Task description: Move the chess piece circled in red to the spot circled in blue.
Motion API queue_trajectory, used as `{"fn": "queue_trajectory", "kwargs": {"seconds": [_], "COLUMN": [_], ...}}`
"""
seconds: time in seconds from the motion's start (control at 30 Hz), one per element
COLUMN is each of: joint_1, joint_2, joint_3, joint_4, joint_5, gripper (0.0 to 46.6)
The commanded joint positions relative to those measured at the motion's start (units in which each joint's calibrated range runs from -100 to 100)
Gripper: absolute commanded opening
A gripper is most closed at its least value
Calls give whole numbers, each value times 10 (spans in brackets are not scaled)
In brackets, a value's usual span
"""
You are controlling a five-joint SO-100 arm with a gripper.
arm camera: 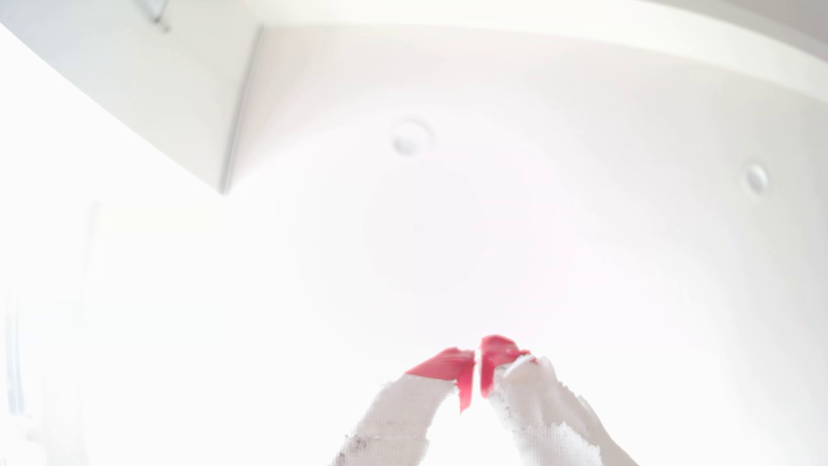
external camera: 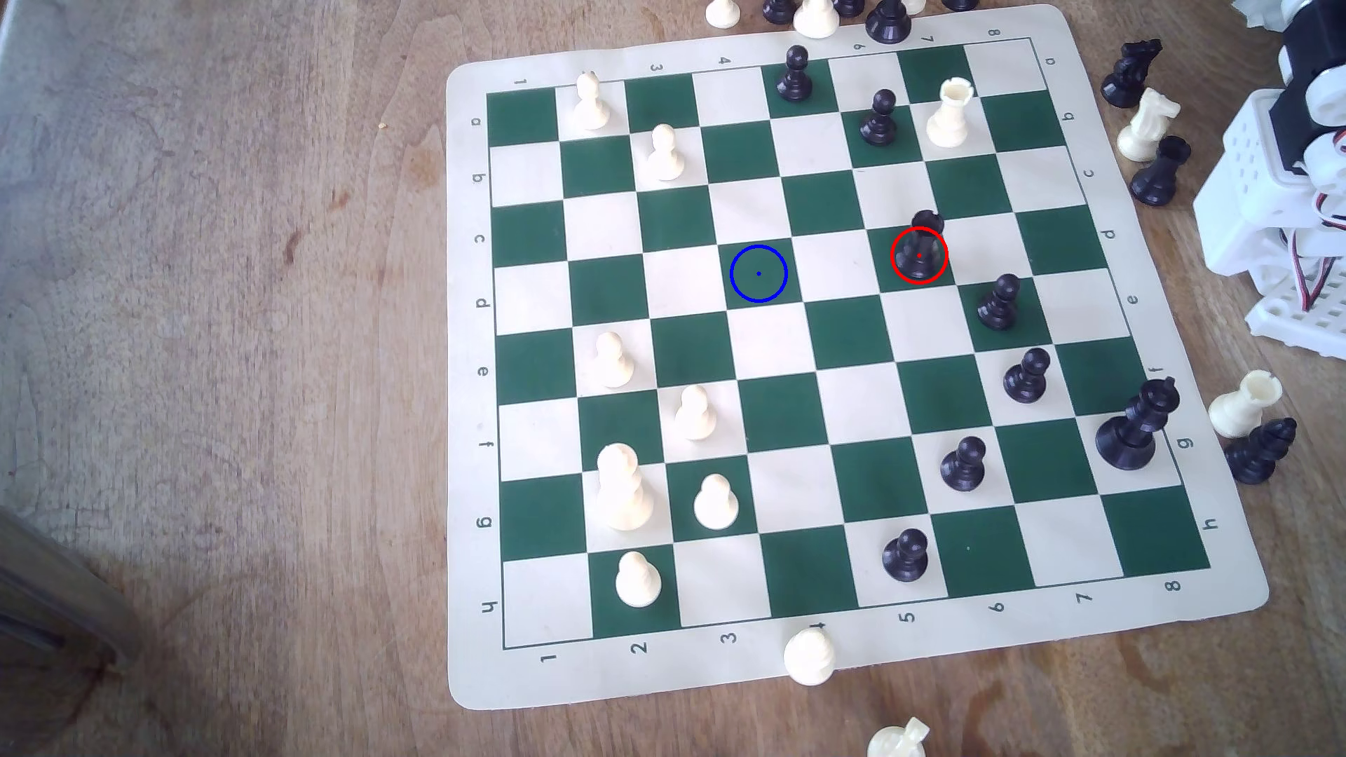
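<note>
Worn wooden counter, pale brown, carrying a roll-up green-and-cream chess board set slightly askew. Spare pieces lie scattered off the board's rim. The arm's white base sits off the board at about 3 o'clock in the exterior view.

The black rook stands upright on a dark green square, ringed in red, right of board centre. The blue-ringed square lies toward 9 o'clock from it in the same rank, one cream square between them; it is bare. Nearest neighbour to the rook is a black pawn at roughly 4 o'clock, on the diagonal square. A cream rook stands further off at 12 o'clock.

Wrist view: the claw points up at a washed-out white ceiling, red-tipped fingers pressed together or nearly so, a hairline gap between, holding nothing. Judged: the arm is parked and the reach has not begun.

To do the step well:
- Spread the claw before descending.
- Come down from directly above the rook, fingers aligned to miss the pawn at 4 o'clock.
- Pinch the stout body below the notched top.
- Lift clear, carry toward 9 o'clock; the path looks unobstructed.
- Set it down upright over the blue dot.
</note>
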Motion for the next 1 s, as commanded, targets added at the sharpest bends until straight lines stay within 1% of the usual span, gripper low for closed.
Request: {"fn": "queue_trajectory", "kwargs": {"seconds": [0.0,0.73,0.77,0.8,0.93,0.97], "joint_1": [-4,-4,-5,-6,-9,-13], "joint_2": [-1,-1,-1,-1,-1,-1], "joint_3": [9,9,9,9,9,9], "joint_4": [-11,-11,-10,3,103,196], "joint_5": [0,0,-7,-13,-11,-8], "gripper": [2,2,2,2,2,2]}}
